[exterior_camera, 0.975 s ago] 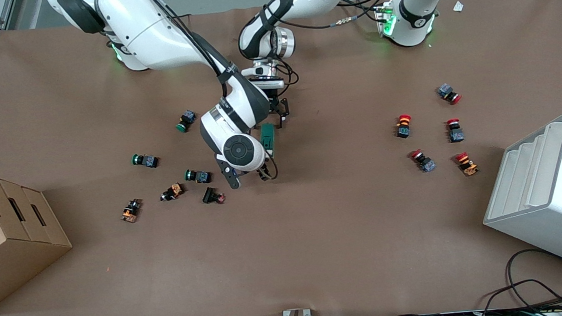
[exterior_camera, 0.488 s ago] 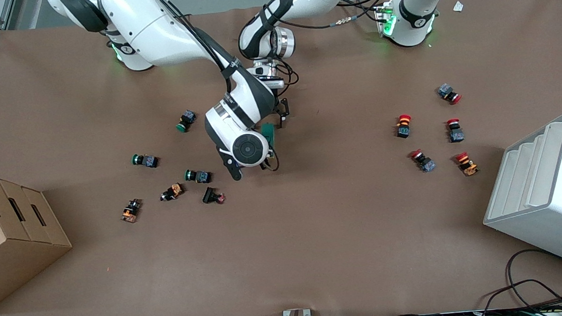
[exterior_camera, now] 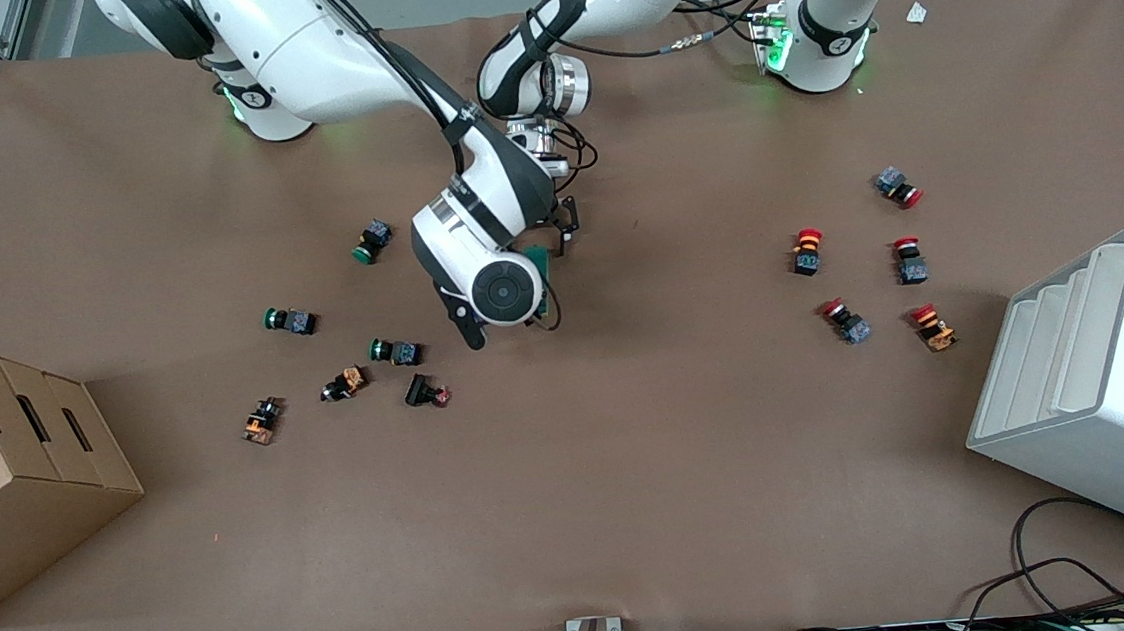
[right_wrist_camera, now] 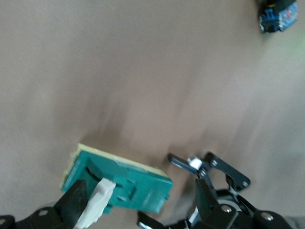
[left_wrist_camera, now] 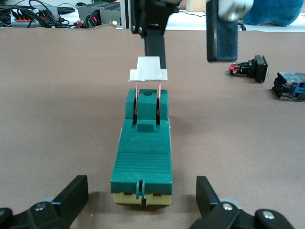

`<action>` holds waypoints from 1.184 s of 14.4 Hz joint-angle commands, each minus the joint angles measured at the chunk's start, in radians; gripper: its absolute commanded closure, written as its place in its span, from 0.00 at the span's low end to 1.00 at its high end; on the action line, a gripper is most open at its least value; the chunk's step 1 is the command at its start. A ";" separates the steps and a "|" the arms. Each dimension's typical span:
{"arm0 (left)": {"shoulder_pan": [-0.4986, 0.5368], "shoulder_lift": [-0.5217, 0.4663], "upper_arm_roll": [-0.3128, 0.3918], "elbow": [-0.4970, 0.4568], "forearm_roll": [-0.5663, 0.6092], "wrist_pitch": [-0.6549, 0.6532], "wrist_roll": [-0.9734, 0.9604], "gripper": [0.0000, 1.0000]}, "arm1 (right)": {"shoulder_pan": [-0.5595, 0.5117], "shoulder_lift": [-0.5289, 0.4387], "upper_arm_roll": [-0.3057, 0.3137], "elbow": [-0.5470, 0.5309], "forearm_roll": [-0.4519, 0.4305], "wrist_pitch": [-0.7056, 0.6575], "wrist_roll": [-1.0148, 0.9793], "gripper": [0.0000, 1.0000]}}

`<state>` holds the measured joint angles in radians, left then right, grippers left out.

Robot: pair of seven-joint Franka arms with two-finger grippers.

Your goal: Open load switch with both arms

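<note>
The load switch (left_wrist_camera: 143,148) is a dark-green block lying flat on the brown table mid-way between the arms, its white lever (left_wrist_camera: 148,75) standing up. In the front view only a green sliver of the load switch (exterior_camera: 540,260) shows beside the right arm's wrist (exterior_camera: 503,290). My left gripper (left_wrist_camera: 141,200) is open, its fingers (left_wrist_camera: 71,195) standing off either side of the switch's end away from the lever. My right gripper (right_wrist_camera: 140,205) is open over the lever end, with one finger (right_wrist_camera: 74,205) close beside the white lever (right_wrist_camera: 95,205). The left gripper (exterior_camera: 562,230) sits low by the switch.
Green-capped push buttons (exterior_camera: 375,240) (exterior_camera: 290,321) (exterior_camera: 394,351) and others (exterior_camera: 426,392) lie toward the right arm's end. Red-capped ones (exterior_camera: 806,251) (exterior_camera: 911,261) lie toward the left arm's end. A cardboard box (exterior_camera: 12,469) and a white rack (exterior_camera: 1099,384) stand at the table's ends.
The right arm's wrist has moved toward the robot bases and now covers most of the switch. The left arm has hardly moved.
</note>
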<state>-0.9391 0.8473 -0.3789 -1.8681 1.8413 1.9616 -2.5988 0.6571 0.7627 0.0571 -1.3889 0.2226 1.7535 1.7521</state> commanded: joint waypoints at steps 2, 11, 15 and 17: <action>-0.004 0.035 0.011 0.017 0.019 0.007 -0.034 0.00 | -0.014 -0.040 0.012 0.005 0.041 -0.073 0.013 0.00; -0.003 0.035 0.011 0.014 0.019 0.007 -0.034 0.00 | -0.017 -0.036 0.015 0.005 0.046 -0.089 0.010 0.00; -0.003 0.041 0.011 0.014 0.019 0.007 -0.034 0.00 | -0.059 -0.037 0.015 0.042 0.043 -0.086 -0.002 0.00; -0.003 0.041 0.011 0.014 0.019 0.007 -0.032 0.00 | -0.068 -0.036 0.012 0.042 0.040 -0.072 -0.005 0.00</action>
<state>-0.9393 0.8482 -0.3769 -1.8681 1.8414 1.9615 -2.5988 0.6047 0.7375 0.0634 -1.3414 0.2520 1.6743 1.7539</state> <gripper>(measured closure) 0.004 0.000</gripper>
